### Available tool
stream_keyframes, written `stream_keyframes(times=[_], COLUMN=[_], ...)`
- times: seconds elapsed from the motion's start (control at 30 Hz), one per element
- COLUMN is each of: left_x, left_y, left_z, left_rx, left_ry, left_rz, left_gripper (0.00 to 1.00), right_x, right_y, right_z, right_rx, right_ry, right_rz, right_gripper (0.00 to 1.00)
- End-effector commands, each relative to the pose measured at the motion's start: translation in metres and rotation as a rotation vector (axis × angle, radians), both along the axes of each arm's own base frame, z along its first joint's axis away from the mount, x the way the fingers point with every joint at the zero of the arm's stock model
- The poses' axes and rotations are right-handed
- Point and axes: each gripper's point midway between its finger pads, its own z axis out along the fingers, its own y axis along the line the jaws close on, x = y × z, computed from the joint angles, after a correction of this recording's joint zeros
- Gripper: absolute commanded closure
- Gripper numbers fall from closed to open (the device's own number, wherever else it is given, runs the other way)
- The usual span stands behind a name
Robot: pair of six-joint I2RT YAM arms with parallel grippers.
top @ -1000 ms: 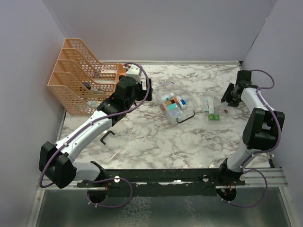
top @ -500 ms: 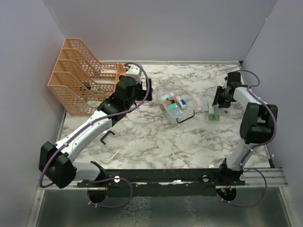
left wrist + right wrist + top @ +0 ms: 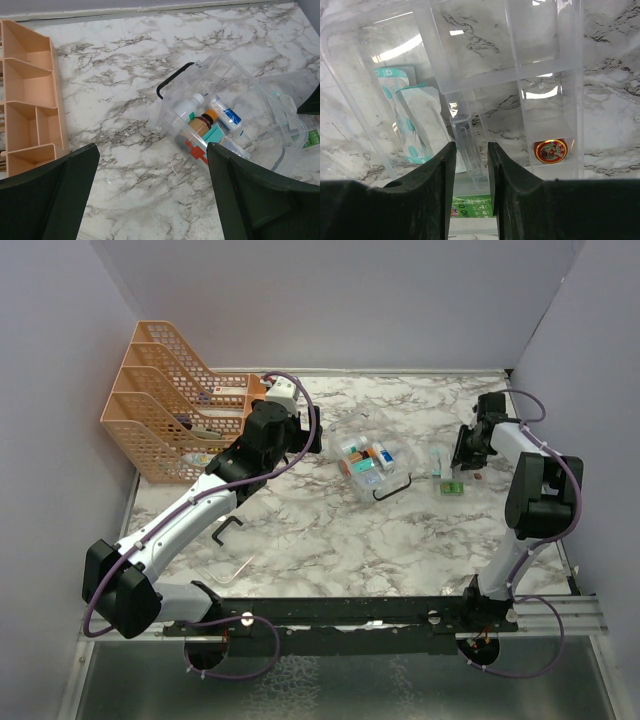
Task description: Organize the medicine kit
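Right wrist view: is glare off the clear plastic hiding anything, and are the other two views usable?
Right wrist view: white glare streaks on the clear tray, but the red-gold tin and teal sachets read fine; the jaws are dark and soft. Left wrist view: medicine kit sharp, little glare. Top view: even light, clear parts hard to make out.

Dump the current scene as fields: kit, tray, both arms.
medicine kit: open, bottles and packets inside
clear tray: right of the kit, sachets and a red-gold tin seen through it
left gripper: open, empty, left of the kit
right gripper: fingers straddle a tab of the tray, grip unclear
orange rack: far left of the table
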Motion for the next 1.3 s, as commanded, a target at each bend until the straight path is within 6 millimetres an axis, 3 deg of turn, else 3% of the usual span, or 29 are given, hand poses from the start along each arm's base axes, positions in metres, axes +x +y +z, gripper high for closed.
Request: stream_keyframes(times=[0.0,0.4,0.73,1.07,1.27], left_x=[0.000,0.000,0.000,-0.001,-0.001], left_y=[-0.001,-0.001,0.000,0.001,0.001], left_z=[0.013,0.014,0.014,0.014,0.014], left_rx=[-0.012,-0.012,-0.009,-0.008,-0.009], left_ry=[-0.037,-0.041,-0.044,-0.045,-0.045], left_rz=[-0.002,-0.003,-0.001,0.000,0.001], left_gripper=[0.08,0.08,0.08,0.08,0.08], right_x=[0.004,0.003,0.005,0.005,0.006], right_y=[-0.005,-0.003,-0.001,0.001,0.003], right_z=[-0.004,-0.023,-0.026,-0.031,-0.032], right_rx=[-0.039,-0.055,-0.074,-0.105,-0.132], right_ry=[0.020,0.070,0.076,0.092,0.097], right_rz=[0.007,0.020,0.034,0.043,0.054], right_gripper=[0.68,0.67,0.58,0.68,0.59])
